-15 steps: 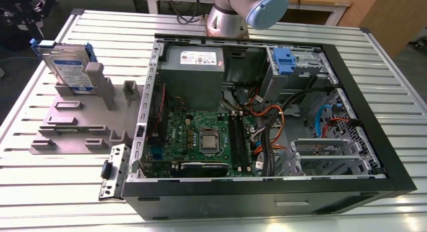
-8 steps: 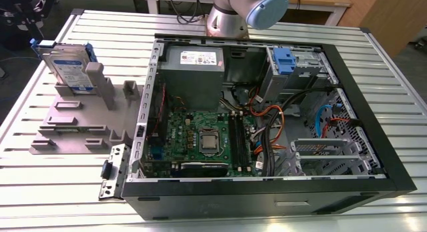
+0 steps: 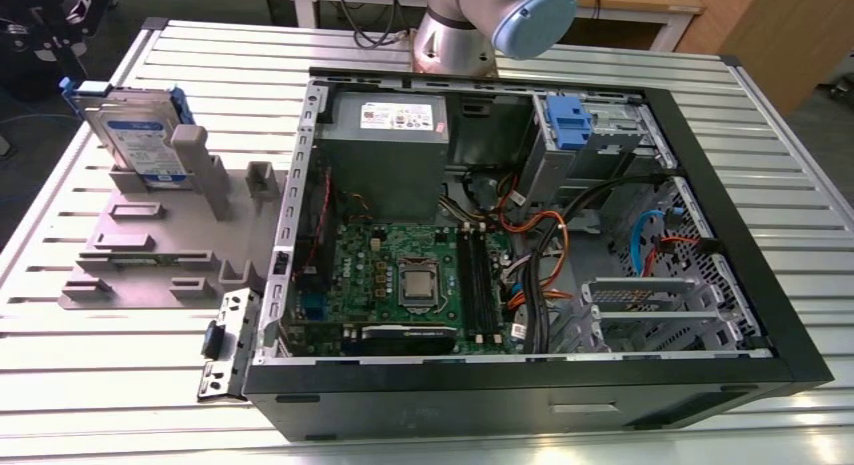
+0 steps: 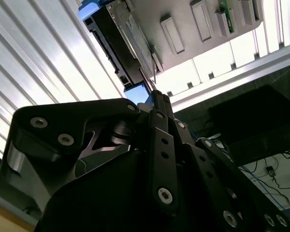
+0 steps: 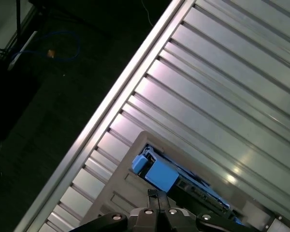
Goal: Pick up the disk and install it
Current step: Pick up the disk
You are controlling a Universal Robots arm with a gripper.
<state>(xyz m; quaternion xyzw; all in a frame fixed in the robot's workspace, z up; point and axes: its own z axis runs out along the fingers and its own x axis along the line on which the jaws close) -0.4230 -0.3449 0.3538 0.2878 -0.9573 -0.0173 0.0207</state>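
Disk (image 3: 140, 135) stood on edge in a grey holder (image 3: 160, 250) near the table's (image 3: 94, 385) corner at the exterior view's upper left, its white-and-blue label showing. An open computer case (image 3: 534, 400) lay across the table's middle, reaching toward its edge at the exterior view's right. In both wrist views the gripper (image 4: 154, 93) (image 5: 153, 193) hung close to the disk's blue end, fingers clenched together on nothing; whether the tips touched the disk could not be told

Ribbed metal table (image 3: 107, 385) stands before wooden furniture (image 3: 767, 35).
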